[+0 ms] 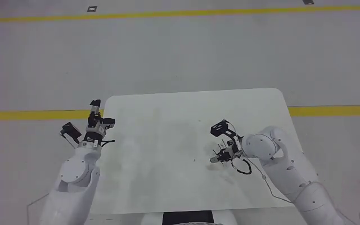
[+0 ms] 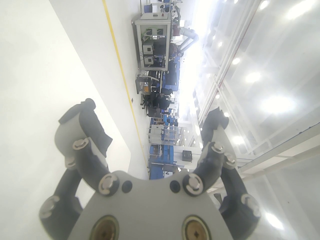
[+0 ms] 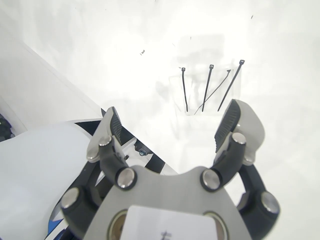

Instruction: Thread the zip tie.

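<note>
On the right half of the white table [image 1: 169, 140], about midway between its near and far edges: 4 black zip ties [image 3: 207, 88] set in a faint clear holder [image 3: 236, 81]. 3 with square heads showing, 1 thinner and slanting across 1 of the others. Upright, not flat on the table.

Low over that same part of the table: the right gripper [image 3: 172, 107], spread wide, nothing between its ribbed pads [image 3: 226, 121], close to the ties without touching them.

Just off the table's left edge, near its far left corner: the left gripper [image 2: 152, 111], likewise spread wide and empty, pointing along that edge toward the table's far side.
</note>
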### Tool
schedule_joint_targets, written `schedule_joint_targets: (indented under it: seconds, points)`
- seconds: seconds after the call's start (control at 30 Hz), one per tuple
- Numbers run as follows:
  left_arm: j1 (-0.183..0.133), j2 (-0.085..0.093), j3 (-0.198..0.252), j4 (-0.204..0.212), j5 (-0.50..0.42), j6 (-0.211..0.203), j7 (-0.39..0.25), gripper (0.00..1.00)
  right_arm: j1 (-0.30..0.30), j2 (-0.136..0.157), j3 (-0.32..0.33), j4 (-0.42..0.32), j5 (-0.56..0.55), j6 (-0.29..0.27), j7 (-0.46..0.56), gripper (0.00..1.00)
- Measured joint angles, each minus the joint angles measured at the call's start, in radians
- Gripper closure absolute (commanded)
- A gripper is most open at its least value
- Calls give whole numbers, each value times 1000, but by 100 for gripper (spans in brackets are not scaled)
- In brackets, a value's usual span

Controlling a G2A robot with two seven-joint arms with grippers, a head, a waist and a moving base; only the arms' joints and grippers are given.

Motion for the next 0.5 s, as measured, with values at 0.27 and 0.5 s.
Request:
schedule_joint_targets:
  seconds: [0.27, 0.5]
  points:
    - [0, 0, 0, 0, 0, 0, 0, 0, 18, -3, -73, 30, -65, -9, 0, 0]
    - [0, 0, 0, 0, 0, 0, 0, 0, 46, -3, -99, 56, -63, -5, 0, 0]
